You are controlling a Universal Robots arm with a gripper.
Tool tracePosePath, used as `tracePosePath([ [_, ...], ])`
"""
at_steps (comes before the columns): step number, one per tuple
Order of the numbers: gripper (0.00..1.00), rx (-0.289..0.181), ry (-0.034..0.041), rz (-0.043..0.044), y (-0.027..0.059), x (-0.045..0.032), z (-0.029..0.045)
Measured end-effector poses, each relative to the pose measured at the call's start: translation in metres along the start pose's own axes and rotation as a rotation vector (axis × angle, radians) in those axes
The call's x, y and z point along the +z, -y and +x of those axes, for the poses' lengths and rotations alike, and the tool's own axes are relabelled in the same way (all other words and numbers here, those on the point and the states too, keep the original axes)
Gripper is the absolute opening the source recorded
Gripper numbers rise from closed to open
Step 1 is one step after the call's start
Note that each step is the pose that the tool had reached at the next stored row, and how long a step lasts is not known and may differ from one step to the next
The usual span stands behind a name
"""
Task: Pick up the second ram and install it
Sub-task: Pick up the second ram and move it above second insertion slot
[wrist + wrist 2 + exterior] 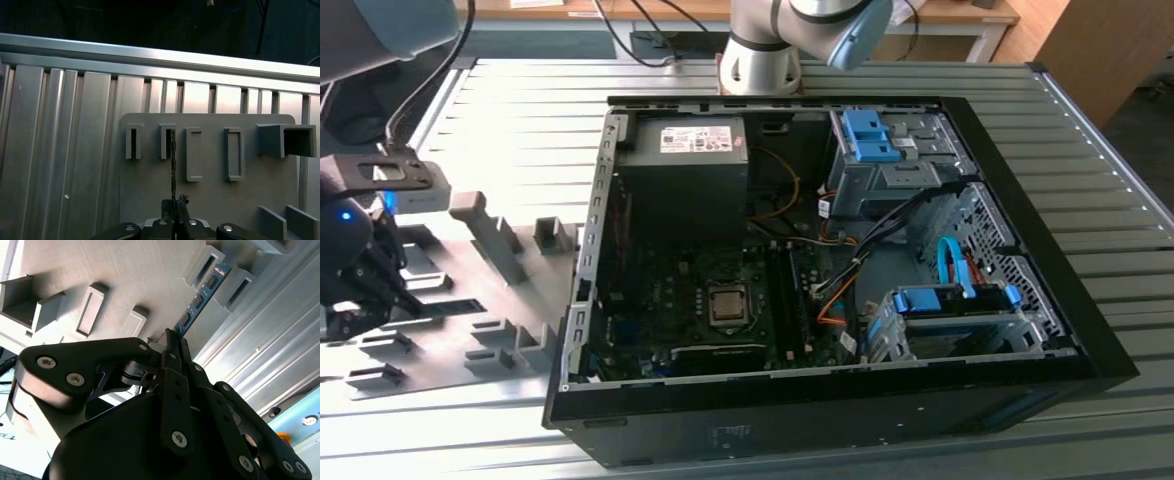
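Observation:
The second ram is a thin blue-green stick with dark chips, seen edge-on in the first wrist view. My gripper is shut on its near end, and the fingertips pinch the board from both sides. The stick's far end is free in the air, clear of the slots of the grey holder blocks. In the exterior view my gripper hangs over the grey holder plate at the exterior view's left, apart from the open computer case.
The grey plate carries several upright holder blocks and a box-shaped holder. It lies on a ribbed aluminium table. Inside the case are the motherboard with its CPU socket, black slot rails, cables and blue drive brackets.

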State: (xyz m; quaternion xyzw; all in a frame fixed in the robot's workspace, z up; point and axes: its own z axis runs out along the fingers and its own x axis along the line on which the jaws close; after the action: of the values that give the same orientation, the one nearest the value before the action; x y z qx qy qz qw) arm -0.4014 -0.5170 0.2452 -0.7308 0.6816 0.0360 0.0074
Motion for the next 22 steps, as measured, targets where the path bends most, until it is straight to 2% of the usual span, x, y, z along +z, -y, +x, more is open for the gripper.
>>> tracePosePath([
  [2, 0.14, 0.000, 0.0000, 0.0001, -0.0002, -0.0066, -0.0004],
  [8, 0.14, 0.000, 0.0000, 0.0000, -0.0007, -0.0194, -0.0012],
  [22, 0.14, 0.000, 0.0000, 0.0000, -0.0023, -0.0607, -0.0038],
])
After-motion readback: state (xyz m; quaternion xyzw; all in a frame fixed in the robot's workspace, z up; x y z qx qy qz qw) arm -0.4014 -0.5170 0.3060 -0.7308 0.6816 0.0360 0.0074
